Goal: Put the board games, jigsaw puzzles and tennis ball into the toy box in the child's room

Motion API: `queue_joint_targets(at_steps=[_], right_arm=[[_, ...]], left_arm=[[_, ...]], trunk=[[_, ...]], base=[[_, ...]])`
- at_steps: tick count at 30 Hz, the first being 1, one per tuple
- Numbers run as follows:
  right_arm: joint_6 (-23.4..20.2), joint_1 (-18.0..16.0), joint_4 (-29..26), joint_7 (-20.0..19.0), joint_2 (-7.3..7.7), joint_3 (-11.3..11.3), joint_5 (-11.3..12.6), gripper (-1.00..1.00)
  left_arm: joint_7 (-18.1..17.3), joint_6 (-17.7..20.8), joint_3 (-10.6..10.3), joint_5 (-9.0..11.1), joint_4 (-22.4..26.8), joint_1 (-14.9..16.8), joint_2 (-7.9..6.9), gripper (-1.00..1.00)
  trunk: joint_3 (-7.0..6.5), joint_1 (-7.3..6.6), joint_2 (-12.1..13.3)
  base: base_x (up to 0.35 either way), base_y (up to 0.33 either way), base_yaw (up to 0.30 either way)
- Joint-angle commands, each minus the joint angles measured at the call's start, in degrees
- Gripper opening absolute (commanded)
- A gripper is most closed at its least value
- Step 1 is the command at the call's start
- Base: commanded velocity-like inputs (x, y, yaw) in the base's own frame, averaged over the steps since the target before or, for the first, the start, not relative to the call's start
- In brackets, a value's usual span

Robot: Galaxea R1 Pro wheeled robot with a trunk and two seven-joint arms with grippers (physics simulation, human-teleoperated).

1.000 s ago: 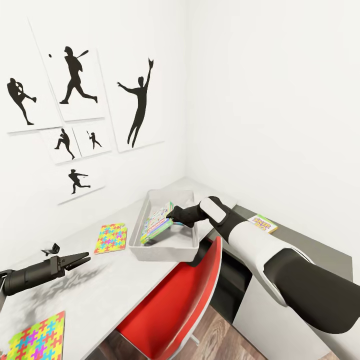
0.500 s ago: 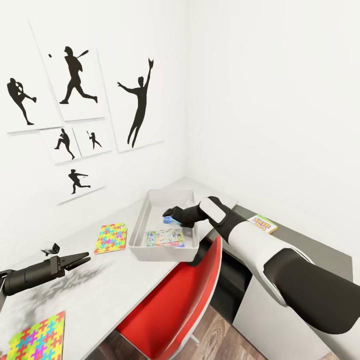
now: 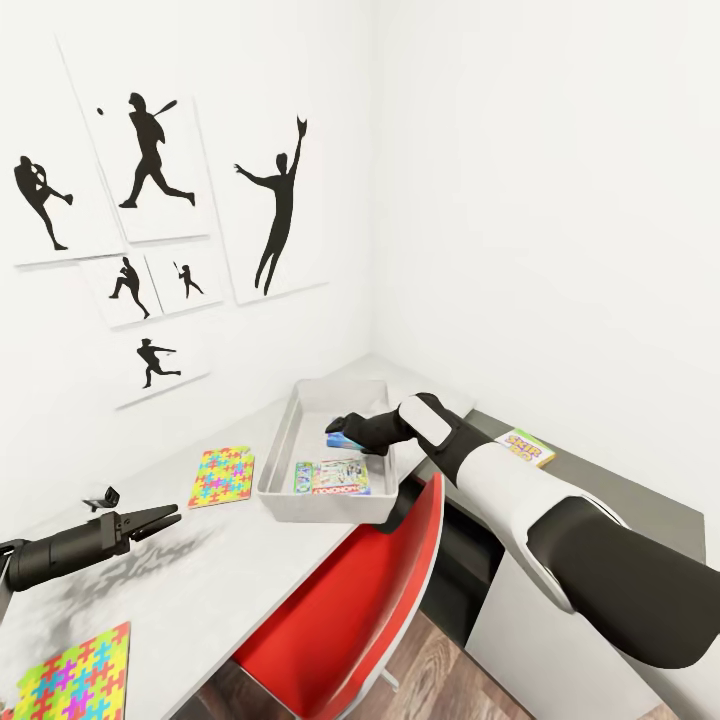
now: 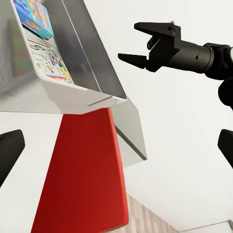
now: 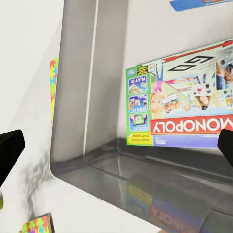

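- Grey toy box (image 3: pixel 283 440) sits mid-frame in the head view on the pale table (image 3: pixel 240 575); flat on its floor lies the Monopoly game (image 3: pixel 333 477), with a blue game (image 3: pixel 338 437) beyond it, under the right gripper (image 3: pixel 335 427).
- So two games look to be in the box. A third, yellow-green game (image 3: pixel 525 446) lies at centre right on the dark cabinet top (image 3: pixel 640 505), outside the box.
- Two puzzles are not yet packed: one (image 3: pixel 221 475) just left of the box, another (image 3: pixel 75 676) at the lower left corner. I cannot find the ball.
- The left wrist view shows the right gripper (image 4: pixel 141 44) at its upper right with fingers spread and nothing between them, clear above the box; from the head view that is hard to tell.
- The right wrist view reads the Monopoly (image 5: pixel 182 102) lettering.
- Left gripper (image 3: pixel 165 518), at the head view's lower left, hovers over the table, empty, fingers wide apart.
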State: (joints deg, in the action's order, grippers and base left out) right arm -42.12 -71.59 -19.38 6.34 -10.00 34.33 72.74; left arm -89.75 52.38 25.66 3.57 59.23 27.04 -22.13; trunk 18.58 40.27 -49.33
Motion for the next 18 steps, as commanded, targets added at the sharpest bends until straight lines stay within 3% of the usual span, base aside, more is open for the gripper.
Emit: queue_joint_targets(at_steps=[1,18], right_arm=[[0.0,-0.1,0.0,0.5,0.0,0.2,0.6,1.0],[3.3,-0.1,-0.1,0.4,0.0,0.5,0.6,1.0]], left_arm=[[-0.2,0.6,0.0,0.0,0.0,0.0,-0.02,1.0],[-0.2,0.6,0.1,0.0,0.0,0.0,-0.16,1.0]], trunk=[[0.08,0.01,-0.1],[0.08,0.01,-0.1]], base=[[0.0,0.0,0.0],[0.0,0.0,0.0]])
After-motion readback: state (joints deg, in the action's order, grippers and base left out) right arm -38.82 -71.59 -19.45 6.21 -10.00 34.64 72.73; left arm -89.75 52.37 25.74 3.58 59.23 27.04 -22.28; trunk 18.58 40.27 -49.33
